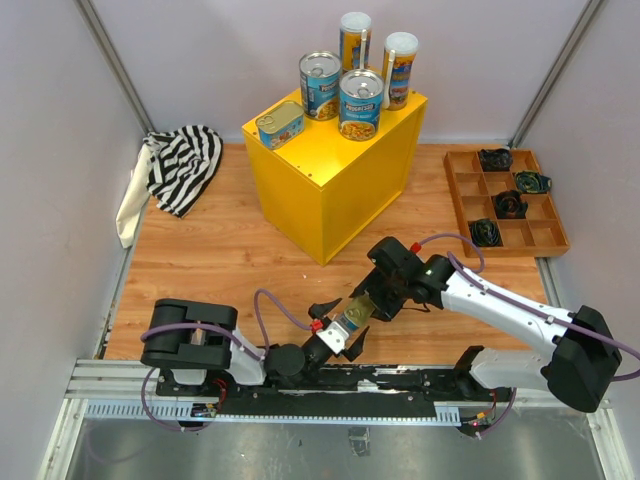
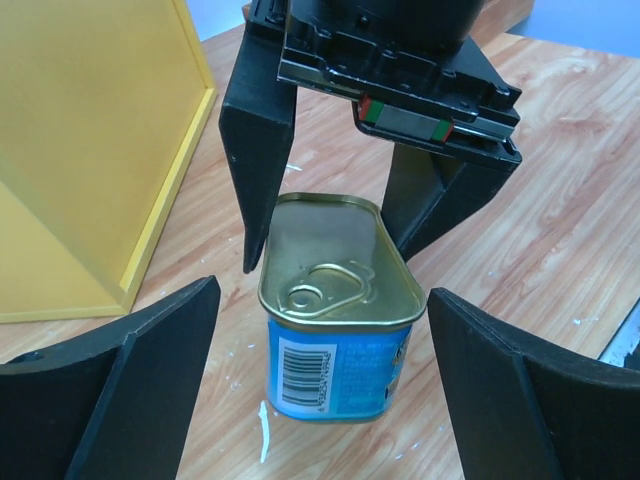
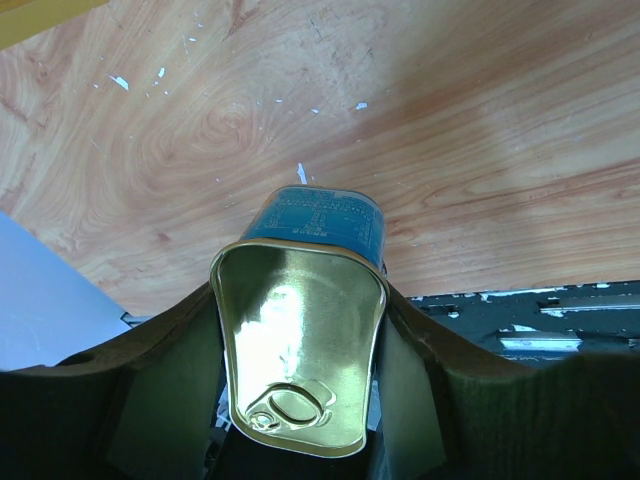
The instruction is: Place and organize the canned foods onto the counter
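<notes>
A flat golden tin (image 2: pixel 335 285) with a blue label is held up above the wooden table between both grippers; it also shows in the top view (image 1: pixel 356 314) and the right wrist view (image 3: pixel 300 340). My right gripper (image 3: pixel 300 290) is shut on it, fingers (image 2: pixel 258 150) pressed against its two sides. My left gripper (image 2: pixel 322 300) is open, its fingers apart from the tin on either side. The yellow counter (image 1: pixel 330 185) carries two tall white-lidded cans (image 1: pixel 354 40), two wide blue-labelled cans (image 1: pixel 360 104) and another golden tin (image 1: pixel 279 124).
A striped cloth (image 1: pixel 182 163) lies at the left of the counter. A brown compartmented tray (image 1: pixel 468 200) with black gadgets sits at the right. The arms' rail (image 1: pixel 300 385) runs along the near edge. The yellow box wall (image 2: pixel 90 150) stands close at the left.
</notes>
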Tool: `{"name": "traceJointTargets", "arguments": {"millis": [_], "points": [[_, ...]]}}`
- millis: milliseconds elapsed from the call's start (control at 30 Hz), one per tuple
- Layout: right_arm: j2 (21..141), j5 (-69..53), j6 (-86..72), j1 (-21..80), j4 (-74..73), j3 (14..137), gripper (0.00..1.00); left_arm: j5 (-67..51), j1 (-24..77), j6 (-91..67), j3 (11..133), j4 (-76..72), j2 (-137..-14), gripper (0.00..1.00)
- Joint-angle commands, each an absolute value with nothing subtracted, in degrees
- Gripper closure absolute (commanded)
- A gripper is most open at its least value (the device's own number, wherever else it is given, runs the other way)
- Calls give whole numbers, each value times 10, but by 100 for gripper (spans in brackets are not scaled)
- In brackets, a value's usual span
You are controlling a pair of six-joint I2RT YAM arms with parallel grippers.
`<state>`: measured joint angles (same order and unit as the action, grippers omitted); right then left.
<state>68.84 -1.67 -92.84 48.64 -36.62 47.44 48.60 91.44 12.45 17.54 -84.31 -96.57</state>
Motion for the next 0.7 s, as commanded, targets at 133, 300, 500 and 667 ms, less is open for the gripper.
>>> {"name": "traceJointTargets", "arguments": {"millis": [133, 300, 500, 667], "points": [[674, -38, -937, 486, -376, 499, 99, 522, 919, 153, 200, -912, -1006, 23], [676, -40, -931, 486, -374, 505, 99, 523, 919, 145, 200, -910, -1011, 33], [678, -43, -923, 486, -375, 514, 99, 519, 918, 134, 199, -904, -1013, 38], [679, -40, -916, 486, -382, 519, 99, 512, 919, 134, 197, -897, -1001, 73]]}}
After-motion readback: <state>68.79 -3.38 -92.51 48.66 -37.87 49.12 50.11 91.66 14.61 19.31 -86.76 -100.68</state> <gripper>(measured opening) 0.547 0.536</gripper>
